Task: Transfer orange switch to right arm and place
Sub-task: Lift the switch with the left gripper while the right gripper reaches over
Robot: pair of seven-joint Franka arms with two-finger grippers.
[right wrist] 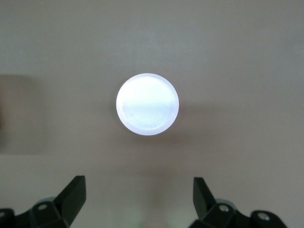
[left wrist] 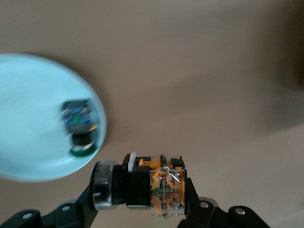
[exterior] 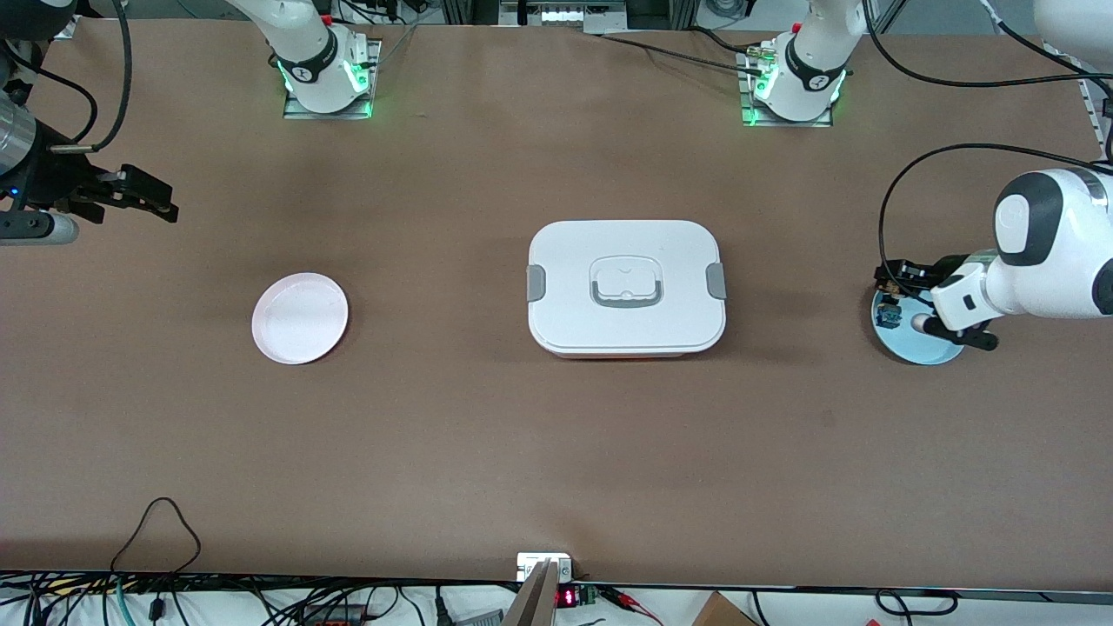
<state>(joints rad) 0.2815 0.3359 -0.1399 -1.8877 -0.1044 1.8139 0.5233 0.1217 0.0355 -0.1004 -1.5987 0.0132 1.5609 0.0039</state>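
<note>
Blue-and-green switch (left wrist: 78, 118) in pale blue dish (left wrist: 28, 156); pink dish (exterior: 300, 317) bare.

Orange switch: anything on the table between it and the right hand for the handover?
Yes: the white lidded box sits mid-table between the left hand holding the orange switch and the open right hand.

Right wrist view: a white plate on the brown table, seen from above.

The round white plate (right wrist: 147, 104) lies flat on the bare table (right wrist: 247, 57). The right tool (right wrist: 138, 199) hangs above, its two black fingertips (right wrist: 73, 192) spread wide apart with nothing between them. A dim shadow, perhaps the arm's, darkens one edge.
</note>
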